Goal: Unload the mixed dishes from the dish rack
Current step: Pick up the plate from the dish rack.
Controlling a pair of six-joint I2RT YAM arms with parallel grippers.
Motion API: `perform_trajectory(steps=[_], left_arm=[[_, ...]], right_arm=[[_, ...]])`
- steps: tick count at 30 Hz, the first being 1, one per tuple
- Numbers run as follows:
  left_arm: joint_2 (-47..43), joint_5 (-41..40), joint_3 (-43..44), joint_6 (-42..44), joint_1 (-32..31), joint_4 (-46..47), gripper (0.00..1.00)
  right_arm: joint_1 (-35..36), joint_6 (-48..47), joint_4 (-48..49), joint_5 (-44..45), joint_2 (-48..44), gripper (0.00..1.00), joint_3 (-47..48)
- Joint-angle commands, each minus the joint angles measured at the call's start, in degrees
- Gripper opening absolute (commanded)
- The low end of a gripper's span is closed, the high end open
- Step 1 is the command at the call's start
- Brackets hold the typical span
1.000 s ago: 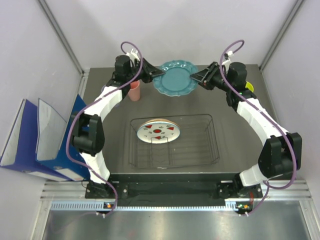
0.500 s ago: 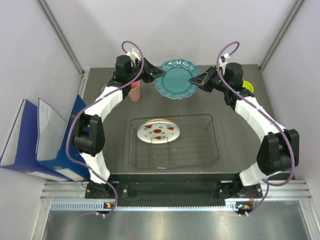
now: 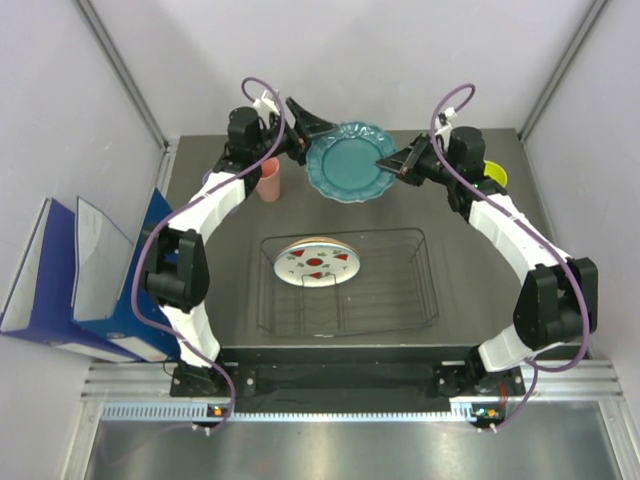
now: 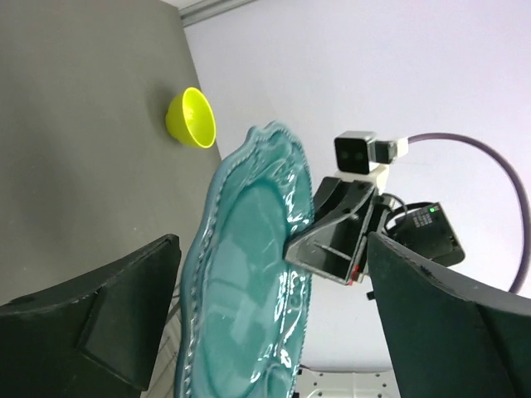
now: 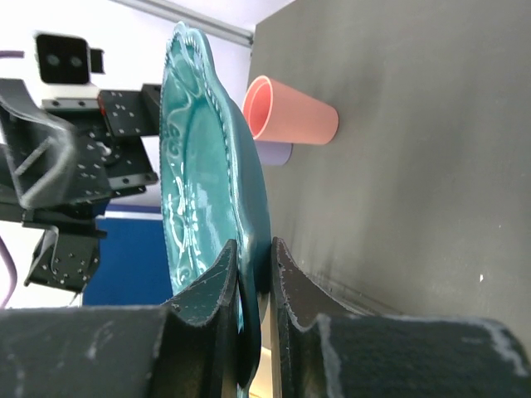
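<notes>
A teal scalloped plate (image 3: 348, 160) hangs tilted on edge above the back of the table. My right gripper (image 3: 390, 162) is shut on its right rim; in the right wrist view the fingers (image 5: 220, 278) pinch the plate (image 5: 199, 157). My left gripper (image 3: 312, 132) stands open, its jaws spread wide on either side of the left rim of the plate (image 4: 249, 274) without touching it. In the dish rack (image 3: 400, 290) lies a white plate with red marks (image 3: 317, 263), a peach rim showing under it. The salmon-pink cup (image 3: 268, 180), a lavender cup (image 5: 274, 152) and the yellow-green bowl (image 3: 493, 173) stand on the table.
Blue binders (image 3: 80, 290) lean off the table's left side. Pale enclosure walls close in the back and both sides. The salmon-pink cup stands close under the left forearm, and the bowl (image 4: 191, 118) sits by the right arm at the back right.
The left gripper, shut on the plate's left rim before, has opened wide and let go. The right gripper has closed on the right rim, and the plate has tipped more upright.
</notes>
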Motion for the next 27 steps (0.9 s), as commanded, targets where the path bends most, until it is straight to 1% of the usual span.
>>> perform_trajectory(steps=[1,3,8,11,12,13,16,20,22,27], left_arm=[[-1.4,0.1,2.7,-1.7,1.5,3.7,0.99],[-1.4,-1.1,2.9,-1.5,2.6,1.6,0.99],[-2.4,-3.6,0.6,-1.6,6.3,-2.0,0.99],[-4.7,-6.2,-2.5,-2.4,7.4,-1.2,0.99],[-5.7,-6.5,-3.2,-2.3,7.5,-1.2,0.99],[-6.1,-6.8,-3.3,-2.3,7.4,-1.1,0.99],[-7.9,-6.3,-4.3,-2.7,7.3,-0.4,0.99],[-10.9,-6.8,-7.7,-2.1,7.1,1.1,0.99],[-12.1,-6.5,-9.3,-1.7,6.9,1.8,0.99],[-13.0,-5.9,-11.5,-1.2,5.4,3.1,0.99]], right_arm=[[-0.2,3.0,9.1,-3.4,-4.2,0.00,1.9],[-1.1,5.0,10.1,-3.0,-4.0,0.00,2.3],[-6.5,9.2,10.8,-2.2,-0.7,0.00,8.7],[-10.4,12.0,10.5,-1.4,4.8,0.00,14.9],[-11.1,12.4,9.8,-0.6,8.2,0.00,16.8],[-12.3,12.5,8.2,-0.1,9.9,0.00,20.2],[-13.7,11.6,5.4,0.8,15.8,0.00,24.3],[-13.7,8.7,4.7,2.7,19.6,0.00,23.7],[-13.7,8.6,6.6,3.3,21.1,0.00,21.4],[-13.5,6.3,8.7,4.4,25.5,0.00,19.2]])
